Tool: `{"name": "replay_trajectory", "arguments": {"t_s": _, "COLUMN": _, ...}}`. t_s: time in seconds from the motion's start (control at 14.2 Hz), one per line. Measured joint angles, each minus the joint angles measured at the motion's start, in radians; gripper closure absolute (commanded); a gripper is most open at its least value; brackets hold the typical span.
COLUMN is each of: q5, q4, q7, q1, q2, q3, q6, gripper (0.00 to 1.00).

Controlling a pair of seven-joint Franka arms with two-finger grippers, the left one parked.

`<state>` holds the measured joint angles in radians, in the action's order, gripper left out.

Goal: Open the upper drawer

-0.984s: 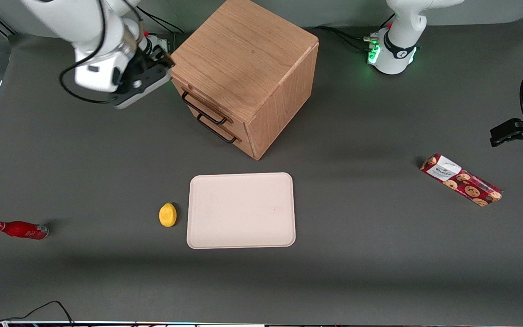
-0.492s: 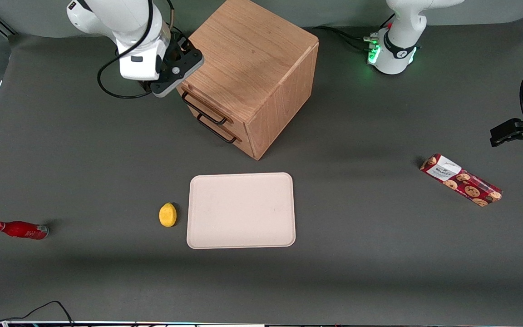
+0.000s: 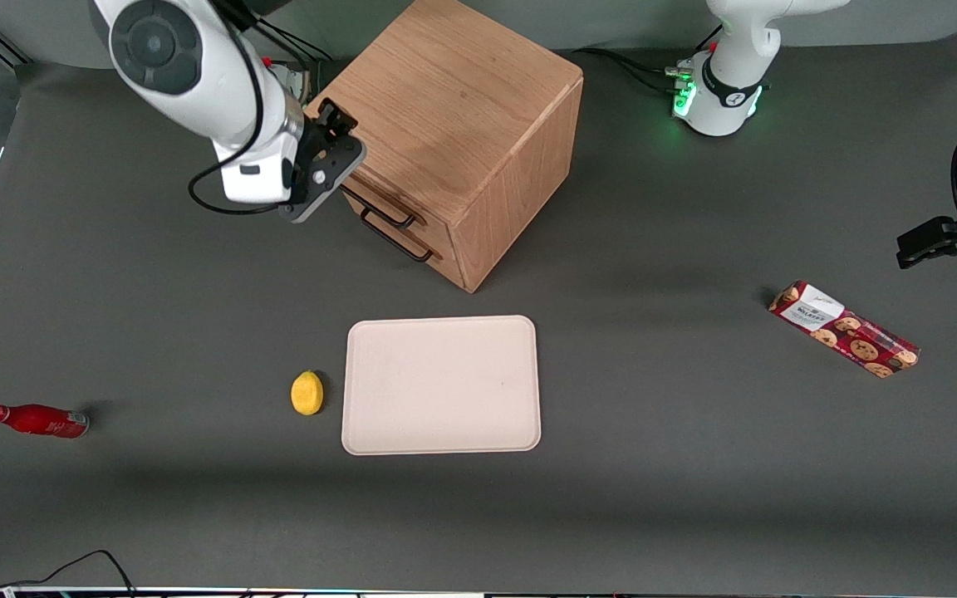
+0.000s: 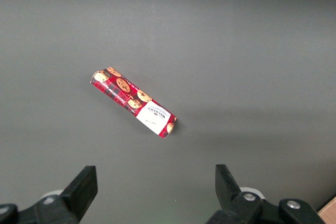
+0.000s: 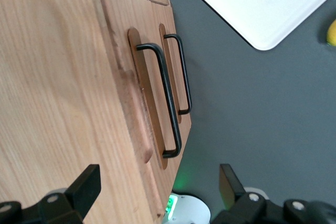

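The oak cabinet [image 3: 453, 124] stands with both drawers shut. The upper drawer [image 3: 391, 202] [image 5: 116, 61] carries a thin black bar handle [image 3: 387, 218] [image 5: 167, 98], just above the lower drawer's handle [image 3: 399, 245] [image 5: 185, 77]. My right gripper [image 3: 331, 166] [image 5: 157, 179] hovers in front of the drawer face, at the end of the upper handle that lies farther from the front camera. It hides that end of the bar in the front view. Its fingers [image 5: 88, 184] are spread wide, open, with nothing between them and clear of the handle.
A cream tray [image 3: 441, 384] lies nearer the front camera than the cabinet, with a yellow lemon [image 3: 306, 392] beside it. A red bottle [image 3: 36, 420] lies toward the working arm's end. A cookie box [image 3: 842, 329] [image 4: 134, 102] lies toward the parked arm's end.
My gripper has swung from beside the cabinet's top corner toward the front camera, and now faces the drawer front near the upper handle. The drawers have not moved.
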<state>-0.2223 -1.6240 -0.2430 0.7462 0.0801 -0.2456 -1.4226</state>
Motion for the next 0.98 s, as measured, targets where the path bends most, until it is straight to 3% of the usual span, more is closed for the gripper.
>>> {"name": "replay_trajectory", "arguments": {"t_s": 0.42, "q5": -0.042, "q4": -0.130, "q7": -0.066, "q1": -0.006, "q2": 0.010, "q3": -0.011, "q6": -0.142, "gripper": 0.00}}
{"name": "replay_trajectory", "arguments": {"t_s": 0.98, "q5": -0.066, "q4": -0.184, "q7": -0.136, "q1": -0.009, "q2": 0.062, "q3": -0.020, "q6": -0.167, "gripper": 0.00}}
